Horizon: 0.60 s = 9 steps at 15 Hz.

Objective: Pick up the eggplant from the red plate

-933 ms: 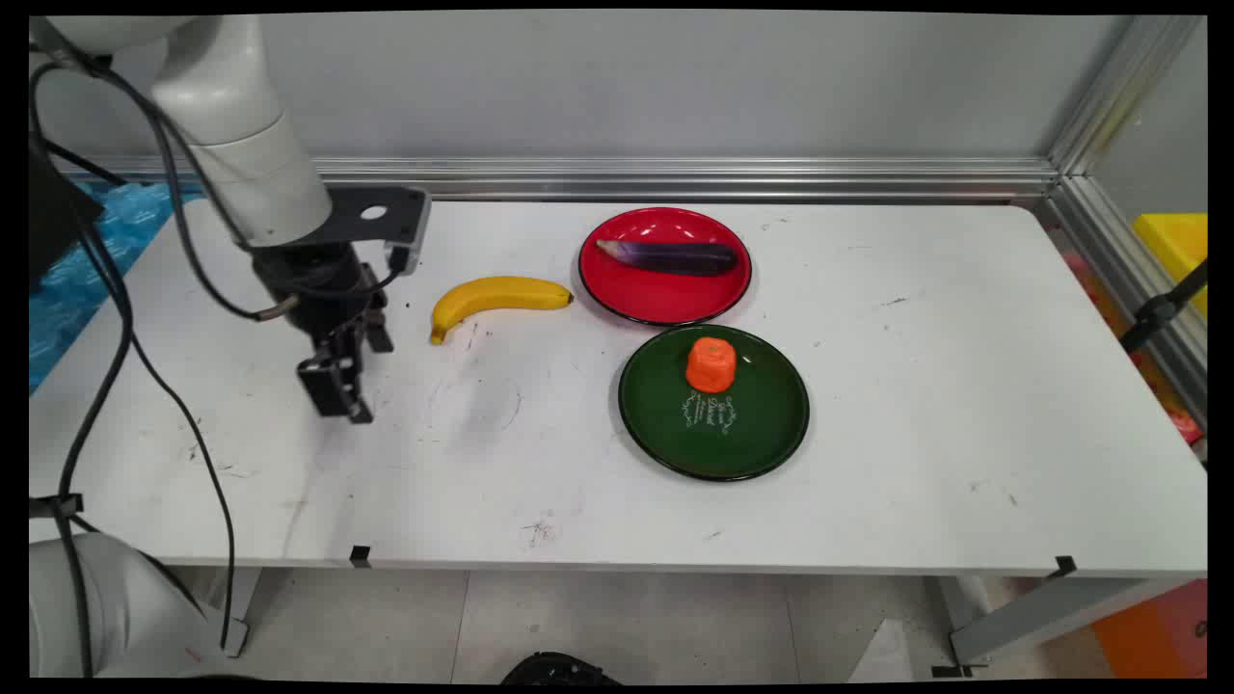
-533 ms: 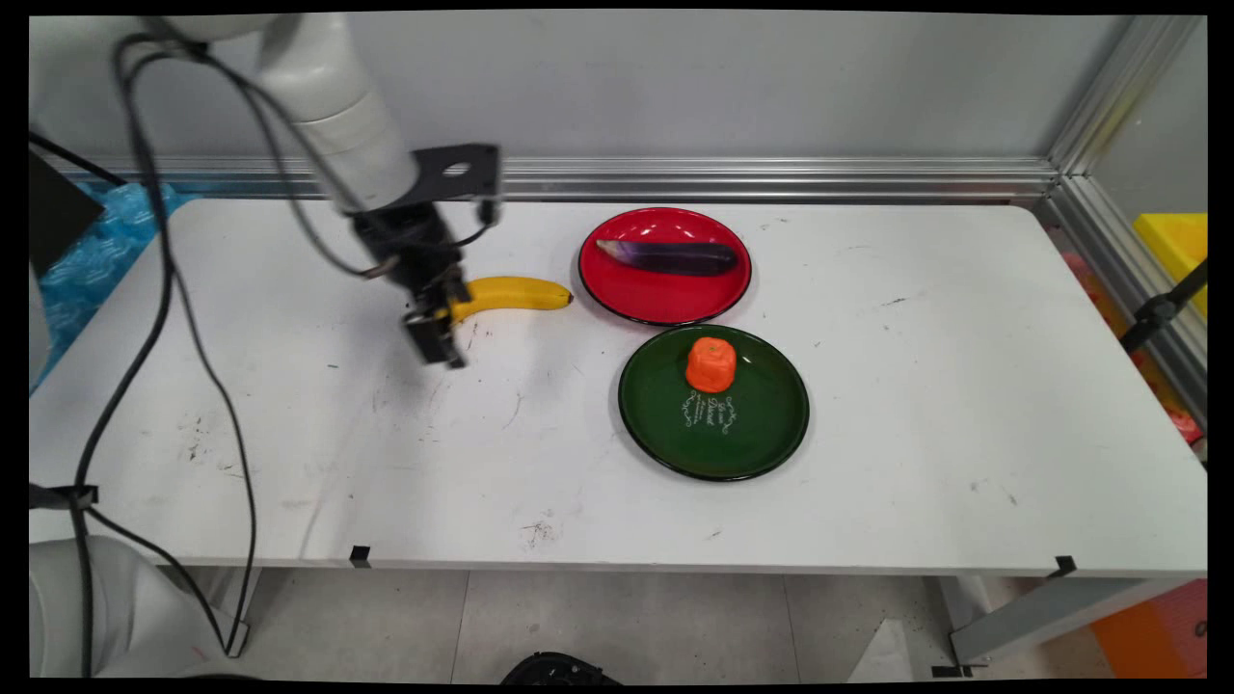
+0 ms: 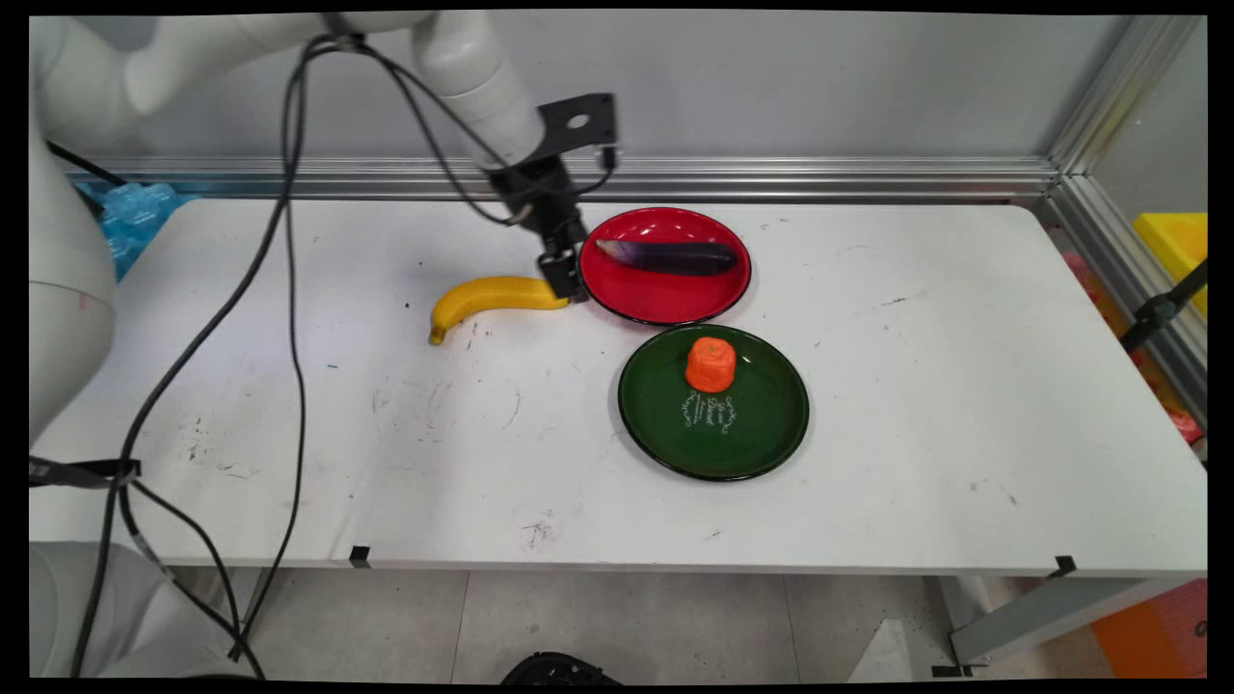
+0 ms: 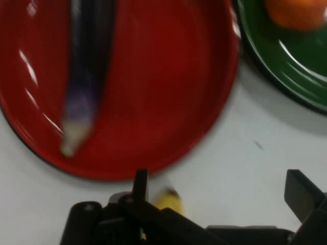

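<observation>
White table (image 3: 868, 463) bearing a banana (image 3: 487, 297), a red plate (image 3: 665, 289) with an eggplant (image 3: 675, 257), and a green plate (image 3: 752, 434) with an orange object (image 3: 710, 363).

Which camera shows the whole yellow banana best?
The main view: the curved yellow banana lies in full on the white table, left of the round red plate. The hand view shows only its tip behind the pincer's linkage.

we see pale curly lettering on the green plate (image 3: 762, 434), just below the orange thing (image 3: 711, 363) that sits on it; we cannot make out its words. we read nothing elsewhere.
</observation>
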### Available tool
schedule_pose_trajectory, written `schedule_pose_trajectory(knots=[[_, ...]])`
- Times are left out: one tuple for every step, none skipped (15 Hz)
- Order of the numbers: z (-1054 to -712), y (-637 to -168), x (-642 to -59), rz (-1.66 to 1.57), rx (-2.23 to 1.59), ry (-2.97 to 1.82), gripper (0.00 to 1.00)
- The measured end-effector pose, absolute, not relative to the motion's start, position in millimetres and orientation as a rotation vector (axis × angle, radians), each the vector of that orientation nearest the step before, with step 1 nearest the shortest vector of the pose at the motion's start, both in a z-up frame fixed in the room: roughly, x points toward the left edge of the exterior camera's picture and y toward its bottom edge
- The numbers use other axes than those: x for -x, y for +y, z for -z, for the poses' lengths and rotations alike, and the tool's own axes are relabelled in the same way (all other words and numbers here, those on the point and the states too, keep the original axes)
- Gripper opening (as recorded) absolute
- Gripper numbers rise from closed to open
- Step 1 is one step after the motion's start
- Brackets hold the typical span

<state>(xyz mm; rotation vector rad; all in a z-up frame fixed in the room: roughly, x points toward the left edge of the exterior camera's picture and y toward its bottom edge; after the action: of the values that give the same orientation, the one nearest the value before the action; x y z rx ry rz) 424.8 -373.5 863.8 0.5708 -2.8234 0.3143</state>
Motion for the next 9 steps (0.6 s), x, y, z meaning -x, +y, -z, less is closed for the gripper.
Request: schedule_pose_trajectory(knots=[[-861.3,-387.1,-419.6,-0.334,-0.554,-2.809,1.00],[-858.3,-400.5,-415.1,-0.352,-0.539,-2.796,1.00],[-855.7,-411.7,-411.3,-0.365,-0.526,-2.786,1.00],[-852.3,-423.9,-407.9,-0.377,-0.512,-2.776,1.00],[-848.9,-433.4,-406.0,-0.384,-0.501,-2.770,1.00],[-844.5,-444.0,-403.8,-0.389,-0.489,-2.765,1.00],[-840.7,-452.4,-402.0,-0.392,-0.481,-2.760,1.00],[-835.9,-461.7,-400.1,-0.393,-0.474,-2.752,1.00],[-830.8,-470.2,-398.6,-0.391,-0.469,-2.747,1.00]])
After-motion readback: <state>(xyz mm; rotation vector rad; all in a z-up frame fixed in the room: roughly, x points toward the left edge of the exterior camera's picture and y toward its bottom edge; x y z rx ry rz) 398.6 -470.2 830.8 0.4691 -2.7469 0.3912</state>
